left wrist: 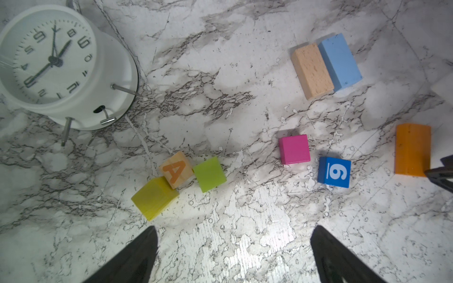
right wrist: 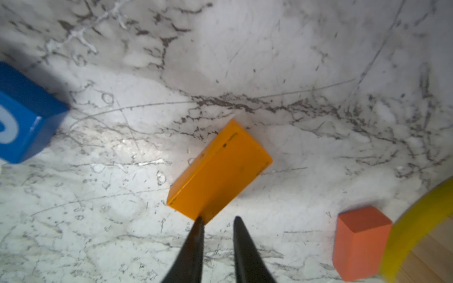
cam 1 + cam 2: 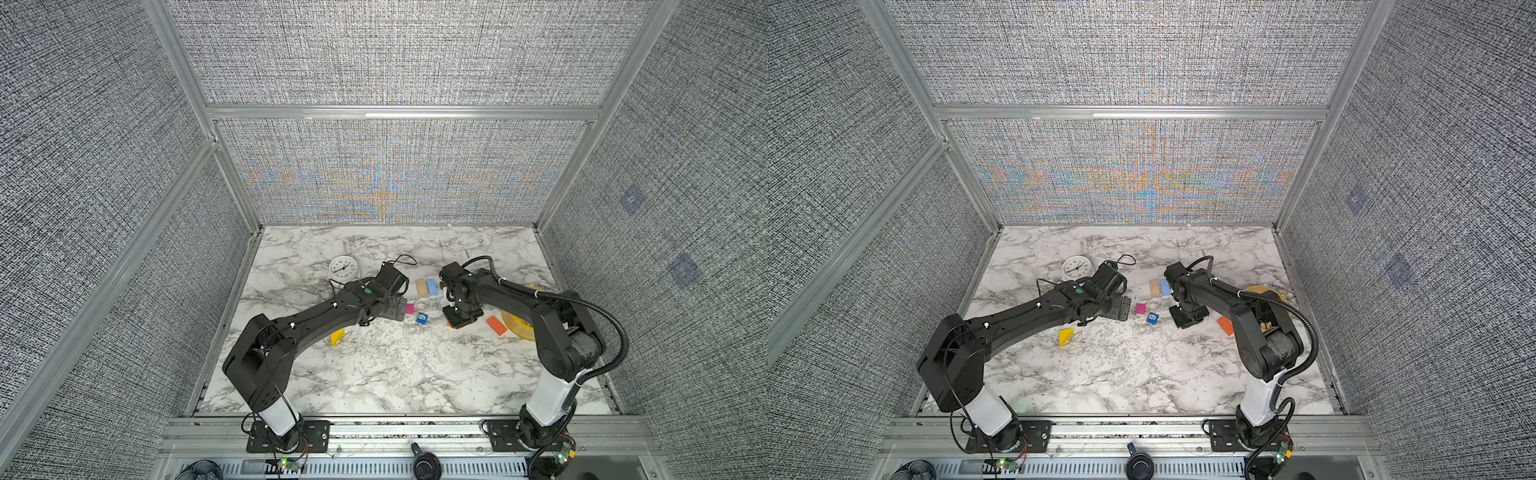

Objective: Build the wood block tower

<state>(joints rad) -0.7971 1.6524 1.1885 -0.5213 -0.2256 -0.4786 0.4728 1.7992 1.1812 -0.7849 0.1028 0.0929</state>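
Blue cube [image 2: 22,115] off to side of right gripper [image 2: 218,219]: blurred, cut by frame edge. Yellow bowl [image 2: 416,220] opposite side: only rim shows, blurred.

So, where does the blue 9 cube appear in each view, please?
In a top view: blue 9 cube just below centre.
In a top view: again below centre.
Left wrist: beside the magenta cube.
Right wrist: cropped at the frame edge.
Landmark: magenta cube, missing only from right wrist.
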